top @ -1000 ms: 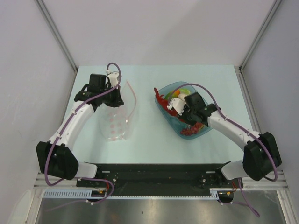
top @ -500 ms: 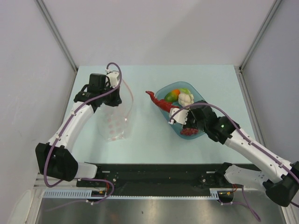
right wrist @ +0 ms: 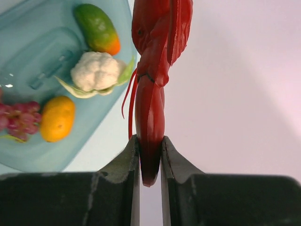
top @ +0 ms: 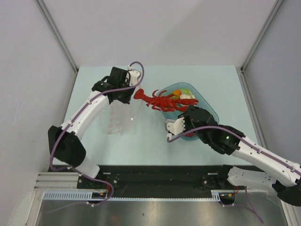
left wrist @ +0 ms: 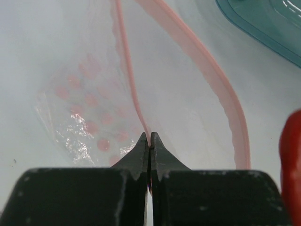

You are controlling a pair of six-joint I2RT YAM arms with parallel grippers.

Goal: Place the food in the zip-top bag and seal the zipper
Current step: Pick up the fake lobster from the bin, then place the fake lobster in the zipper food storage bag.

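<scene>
Shows the red lobster (top: 160,101) clamped by a claw between the right fingers (right wrist: 135,155), clear of the bench (top: 155,141). Places it across the left rim of the blue bowl (top: 207,109), tail toward the zip-top bag (top: 117,121) lying on the bench to the left.

Shows the left fingers (left wrist: 142,153) pinched tight on one lip of the bag's mouth, with the zipper (left wrist: 221,89) unsealed and its two pink strips spread apart. Reveals nothing inside the bag but its printed dots.

Judged an early stage: no food bagged yet, the first piece held in the air short of the mouth. Leaves in the bowl the cauliflower (right wrist: 96,70), the orange fruit (right wrist: 57,118), the green-orange piece (right wrist: 98,28) and the dark red clump (right wrist: 16,120). Leaves also the sealing of the zipper.

Sets all this on a pale blue-green bench, smooth and matte. Encloses it with plain grey-white walls (top: 155,33) and metal corner posts (top: 56,33), with a black rail (top: 155,172) along the near edge.
</scene>
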